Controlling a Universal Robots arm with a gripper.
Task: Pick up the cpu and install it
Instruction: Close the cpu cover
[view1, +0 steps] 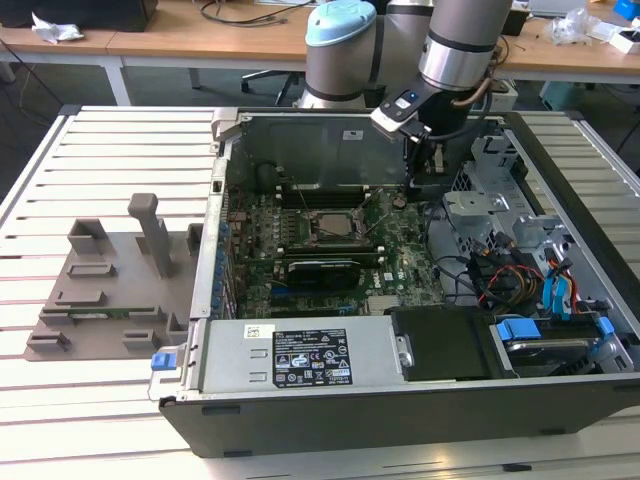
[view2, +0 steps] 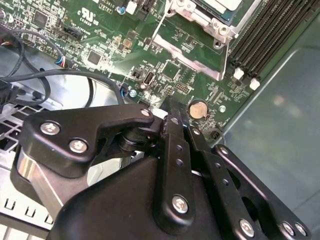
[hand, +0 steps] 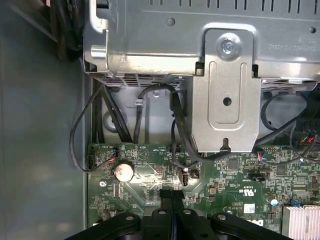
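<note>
- Inside the computer case (view1: 400, 415), the cpu (view2: 222, 5) lies in the socket frame (view2: 212, 22) on the green board (view2: 100, 30). Its silvery lid shows within the frame's opening; in the exterior view the same pale square (view1: 335, 222) sits inside the frame.
- My gripper (view2: 172, 117) is closed with nothing between the fingers. In the first wrist view the two fingertips (hand: 167, 194) meet.
- I hang low over the board, apart from the socket frame and off one of its corners, just beside the coin battery (view2: 198, 108).
- By my judgement, picking up the chip and placing it are done, since it rests in the frame and I hold nothing.
- A thin wire lever (view2: 159, 25) runs along the socket frame's side. I cannot tell whether it is latched down or whether the frame is clamped, so locking may be left.
</note>
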